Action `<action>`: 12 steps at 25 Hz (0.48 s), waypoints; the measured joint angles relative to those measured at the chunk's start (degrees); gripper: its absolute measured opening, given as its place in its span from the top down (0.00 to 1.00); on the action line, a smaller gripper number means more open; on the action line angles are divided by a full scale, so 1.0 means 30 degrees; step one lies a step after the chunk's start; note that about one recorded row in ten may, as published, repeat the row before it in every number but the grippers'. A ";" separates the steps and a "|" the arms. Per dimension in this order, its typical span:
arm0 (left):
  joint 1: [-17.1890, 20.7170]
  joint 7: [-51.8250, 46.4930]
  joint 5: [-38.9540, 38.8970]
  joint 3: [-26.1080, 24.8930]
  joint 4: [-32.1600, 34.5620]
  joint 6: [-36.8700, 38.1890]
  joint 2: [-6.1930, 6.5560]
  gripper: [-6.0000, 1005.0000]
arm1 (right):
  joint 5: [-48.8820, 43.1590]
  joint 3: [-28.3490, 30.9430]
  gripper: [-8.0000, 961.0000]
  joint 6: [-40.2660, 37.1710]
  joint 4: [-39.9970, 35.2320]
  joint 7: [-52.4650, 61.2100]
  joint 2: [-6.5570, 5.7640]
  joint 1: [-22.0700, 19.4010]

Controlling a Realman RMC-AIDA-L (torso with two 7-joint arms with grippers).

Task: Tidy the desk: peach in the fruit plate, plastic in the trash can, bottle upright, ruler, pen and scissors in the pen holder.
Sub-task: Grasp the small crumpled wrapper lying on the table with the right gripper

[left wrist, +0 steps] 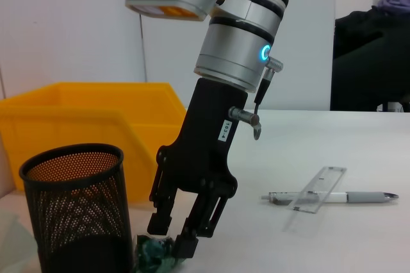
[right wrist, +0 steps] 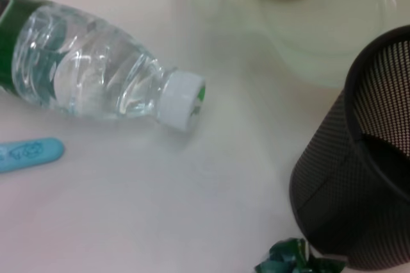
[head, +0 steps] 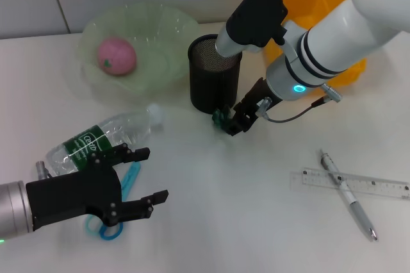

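Your robot's white right arm (head: 346,36) wears black bands, a glowing cyan ring and a black pincer (head: 238,121); the left pincer (head: 138,177) is black on a silver wrist.

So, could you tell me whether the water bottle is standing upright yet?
No, the bottle lies on its side on the desk, its cap pointing sideways.

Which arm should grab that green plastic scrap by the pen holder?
Right. The right gripper is already down at the green plastic scrap beside the pen holder, jaws open around it; the left gripper hovers by the scissors.
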 joint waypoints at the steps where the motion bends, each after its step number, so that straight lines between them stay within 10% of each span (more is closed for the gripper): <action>1: 0.0000 0.0000 0.0000 -0.0017 0.0001 -0.0001 0.0007 0.23 | 0.0002 0.0024 0.48 0.0000 -0.0116 0.0000 -0.0009 -0.0097; 12: 0.0000 -0.0005 -0.0002 0.0054 0.0000 0.0000 0.0044 0.23 | 0.0874 -0.0149 0.46 0.0366 -0.0065 -0.0569 -0.0040 -0.0293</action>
